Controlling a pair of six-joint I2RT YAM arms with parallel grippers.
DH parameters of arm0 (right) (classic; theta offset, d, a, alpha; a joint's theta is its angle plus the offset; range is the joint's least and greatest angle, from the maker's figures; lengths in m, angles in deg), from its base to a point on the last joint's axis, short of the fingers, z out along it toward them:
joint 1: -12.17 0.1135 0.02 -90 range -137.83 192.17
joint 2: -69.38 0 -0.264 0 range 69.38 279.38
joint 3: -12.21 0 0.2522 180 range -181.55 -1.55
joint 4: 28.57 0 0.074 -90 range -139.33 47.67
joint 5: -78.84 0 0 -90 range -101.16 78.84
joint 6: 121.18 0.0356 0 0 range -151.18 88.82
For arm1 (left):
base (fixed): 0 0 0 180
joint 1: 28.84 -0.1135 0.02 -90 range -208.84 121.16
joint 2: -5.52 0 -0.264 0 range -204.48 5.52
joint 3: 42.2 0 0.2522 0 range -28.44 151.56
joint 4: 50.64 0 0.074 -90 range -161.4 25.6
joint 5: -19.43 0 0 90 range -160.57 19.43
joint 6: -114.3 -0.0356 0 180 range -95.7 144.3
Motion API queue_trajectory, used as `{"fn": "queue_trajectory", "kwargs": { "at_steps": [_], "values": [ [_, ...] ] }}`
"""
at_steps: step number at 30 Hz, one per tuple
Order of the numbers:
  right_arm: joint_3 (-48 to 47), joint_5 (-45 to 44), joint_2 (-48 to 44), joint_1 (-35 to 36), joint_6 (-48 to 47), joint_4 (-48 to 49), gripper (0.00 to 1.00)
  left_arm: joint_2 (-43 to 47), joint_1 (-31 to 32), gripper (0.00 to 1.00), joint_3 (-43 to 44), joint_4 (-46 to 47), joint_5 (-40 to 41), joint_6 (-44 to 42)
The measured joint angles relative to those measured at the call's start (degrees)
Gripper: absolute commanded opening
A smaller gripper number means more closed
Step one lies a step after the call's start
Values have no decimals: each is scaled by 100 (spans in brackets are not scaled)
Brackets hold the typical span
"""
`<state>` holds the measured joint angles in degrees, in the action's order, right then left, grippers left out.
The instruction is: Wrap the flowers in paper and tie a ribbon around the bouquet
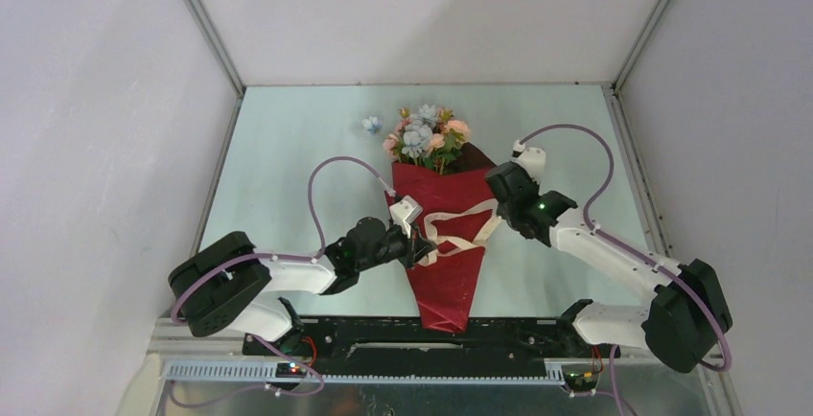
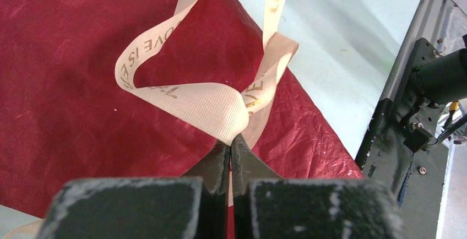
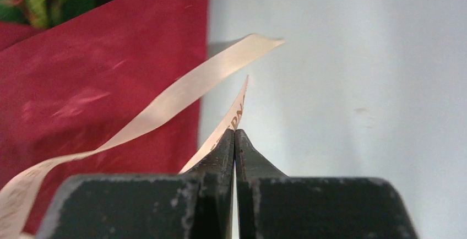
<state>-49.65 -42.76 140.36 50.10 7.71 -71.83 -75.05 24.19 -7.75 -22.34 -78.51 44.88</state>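
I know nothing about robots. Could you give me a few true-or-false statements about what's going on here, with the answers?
1. The flowers are already wrapped in the red paper. True.
2. Both grippers are open and empty. False: the left gripper and the right gripper are each shut on the ribbon.
3. The ribbon is dark green. False: it is cream, with printed lettering.
4. A small blue blossom lies loose on the table, apart from the wrapped flowers. True.
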Motion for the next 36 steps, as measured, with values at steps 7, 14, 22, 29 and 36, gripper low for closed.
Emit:
{"fn": "queue_trajectory", "kwargs": {
  "at_steps": [7,14,22,29,36],
  "values": [
    [157,-850,-341,-730,9,-485,0,13,0,24,0,-190,94,28],
    [863,-498,-1014,-1005,-304,-212,0,20,11,90,20,-522,199,219],
    [1058,214,-1462,-1003,-612,229,0,275,9,100,400,-1250,750,645],
    [1091,457,-1716,-1003,-728,348,0,208,9,100,1604,-2490,1392,903],
    [1097,490,-1860,-1005,-791,442,0,-745,4,87,2916,-3663,1478,586]
  ]
}}
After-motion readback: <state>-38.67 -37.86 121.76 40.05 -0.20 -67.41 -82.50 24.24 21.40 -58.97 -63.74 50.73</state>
